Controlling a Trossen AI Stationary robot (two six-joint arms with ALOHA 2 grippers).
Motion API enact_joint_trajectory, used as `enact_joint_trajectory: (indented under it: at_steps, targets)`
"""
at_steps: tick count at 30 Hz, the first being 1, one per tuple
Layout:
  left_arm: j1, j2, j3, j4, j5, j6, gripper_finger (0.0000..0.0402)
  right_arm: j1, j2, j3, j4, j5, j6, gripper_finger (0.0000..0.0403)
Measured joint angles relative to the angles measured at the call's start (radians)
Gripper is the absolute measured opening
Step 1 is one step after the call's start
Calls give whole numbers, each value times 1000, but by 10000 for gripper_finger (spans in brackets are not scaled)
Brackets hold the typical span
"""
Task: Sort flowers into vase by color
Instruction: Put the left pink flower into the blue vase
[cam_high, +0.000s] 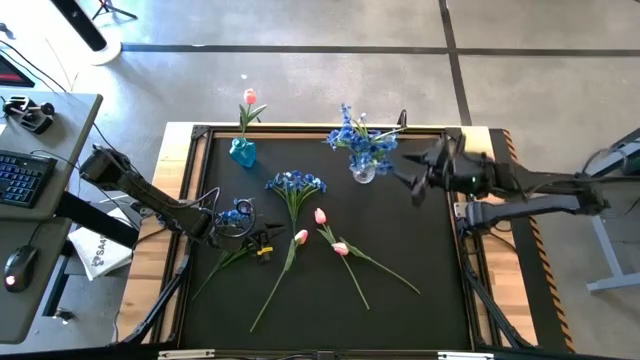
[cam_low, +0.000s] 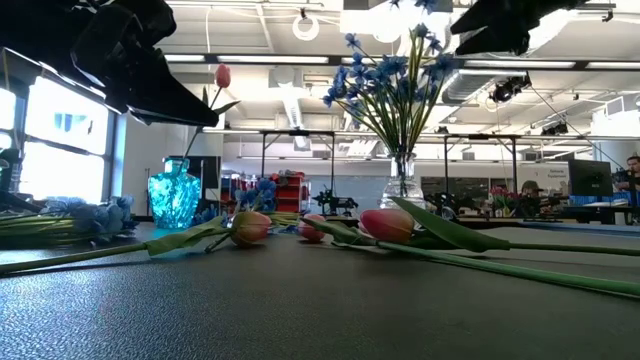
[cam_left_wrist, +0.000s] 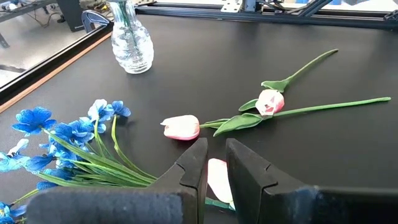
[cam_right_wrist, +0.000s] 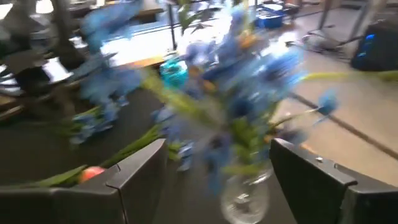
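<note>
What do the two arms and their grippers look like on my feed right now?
Both arms are dark, near-black jointed links. The left gripper has two flat, matte black, wedge-shaped fingers. The right gripper has broader dark fingers with angled edges. Black cables run along the right arm.

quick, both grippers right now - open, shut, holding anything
Left gripper: nearly shut, over a pink tulip on the mat; whether it grips anything cannot be told.
Right gripper: open, empty, by the clear vase of blue flowers.
</note>
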Motion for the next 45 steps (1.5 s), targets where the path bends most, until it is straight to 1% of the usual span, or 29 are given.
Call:
enact_joint_trajectory:
  at_steps: [3, 10, 14, 17, 20, 24, 27, 30, 33, 39, 45]
  targets:
    - [0, 0, 0, 1, 1, -7, 44, 138, 5, -58, 2, 78, 71, 275]
    - [0, 0, 0, 29, 8, -14, 44, 456, 70, -212, 67, 308, 325, 270]
    - [0, 0, 4, 57, 9, -15, 44, 600, 156, -279, 174, 390, 390, 270]
    - [0, 0, 34, 44, 29, -23, 44, 661, 240, -316, 278, 414, 407, 270]
    - [-4, 0, 87, -42, 64, -27, 44, 692, 330, -334, 375, 416, 409, 270]
    - [-30, 0, 191, -270, 78, -84, 44, 712, 450, -334, 490, 417, 408, 270]
    - [-66, 0, 263, -472, 87, -170, 44, 716, 530, -334, 551, 417, 408, 270]
    - [-107, 0, 323, -659, 126, -285, 44, 715, 589, -334, 561, 417, 420, 270]
    - [-151, 0, 356, -800, 168, -412, 44, 714, 628, -334, 561, 440, 457, 270]
    - [-243, 0, 366, -950, 236, -636, 44, 714, 661, -334, 573, 485, 477, 270]
    - [-315, 0, 366, -1071, 318, -865, 44, 714, 660, -334, 573, 491, 477, 270]
